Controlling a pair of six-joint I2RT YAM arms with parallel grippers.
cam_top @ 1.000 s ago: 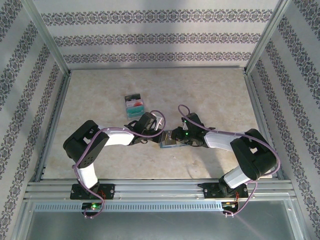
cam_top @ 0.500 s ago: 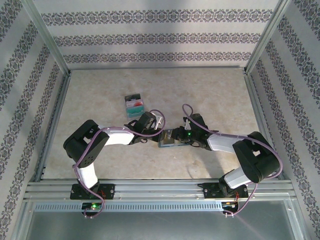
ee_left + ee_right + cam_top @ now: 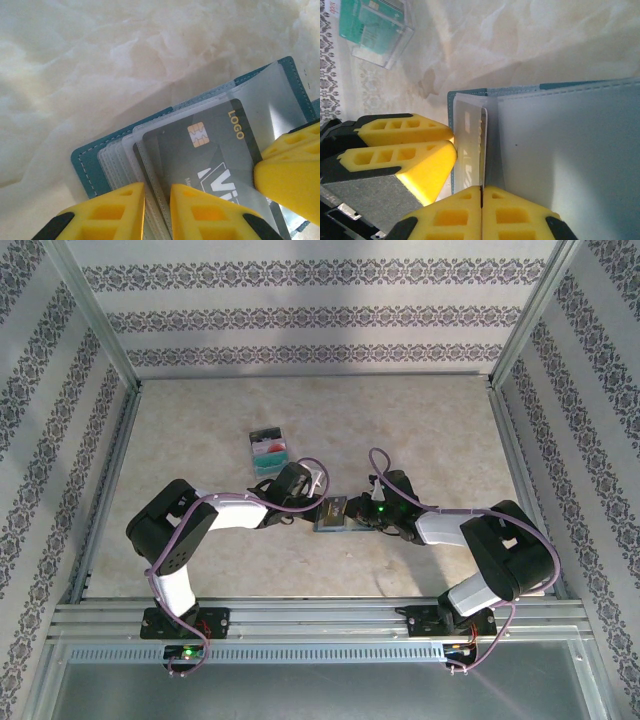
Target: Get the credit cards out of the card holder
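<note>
The teal card holder (image 3: 92, 160) lies open on the table, its clear sleeves fanned out, between the two arms (image 3: 333, 514). A dark grey credit card (image 3: 200, 155) with a gold chip sticks out of one sleeve. My left gripper (image 3: 157, 192) is part open over the sleeves at the holder's near edge. My right gripper (image 3: 482, 189) is shut on the edge of the grey credit card (image 3: 470, 135), which I see almost edge-on beside a frosted sleeve (image 3: 570, 145). One right finger (image 3: 295, 175) shows against the card's side. In the top view the left gripper (image 3: 312, 502) and the right gripper (image 3: 357, 512) meet at the holder.
A clear box (image 3: 268, 449) with red and teal cards stands on the table just beyond the left gripper; its corner shows in the right wrist view (image 3: 375, 27). Metal rails and patterned walls bound the marble table (image 3: 420, 430).
The right gripper's fingers have closed onto the grey card's edge. The right arm has shifted slightly, and the left gripper has stayed part open over the holder.
</note>
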